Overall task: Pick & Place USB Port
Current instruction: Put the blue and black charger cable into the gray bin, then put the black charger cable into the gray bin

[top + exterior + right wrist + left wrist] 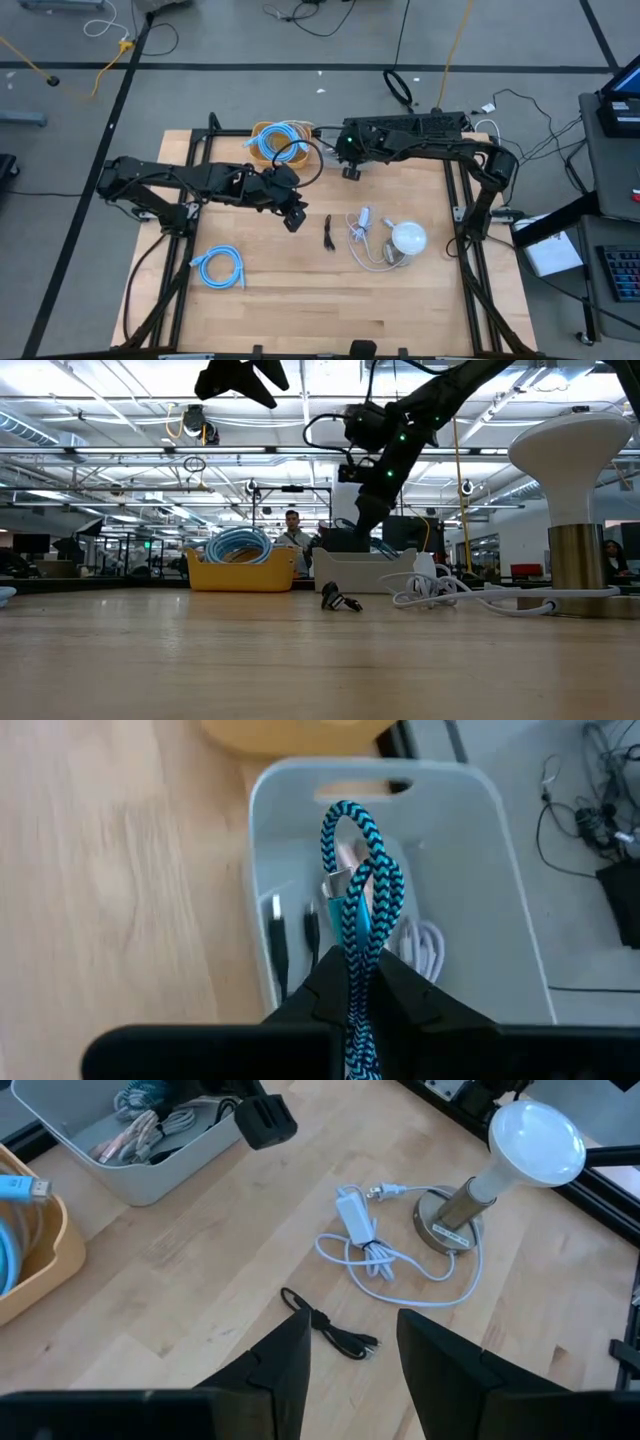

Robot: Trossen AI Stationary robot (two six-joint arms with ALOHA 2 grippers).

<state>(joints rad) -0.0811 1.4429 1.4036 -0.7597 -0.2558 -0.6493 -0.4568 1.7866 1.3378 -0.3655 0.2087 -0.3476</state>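
Above the grey bin [400,870] at the table's far edge, the right gripper [355,982] is clenched on a blue-and-black braided cable [358,885], whose loop and metal plug hang over the bin's open top. Inside the bin lie dark cables and a coiled white one. Beside the bin sits a yellow basket [262,135] with coiled light-blue cable in it.

Near the middle of the wooden table [300,300], the left gripper [350,1365] hovers with its fingers spread and nothing between them, above a small black cable [330,1327] lying on the wood. Just beyond that lie a white charger with its bundled cord [365,1250] and a lamp with a white round head on a metal base [505,1155]. Another coil of light-blue cable [220,268] rests at the table's left near side, well apart from the rest.
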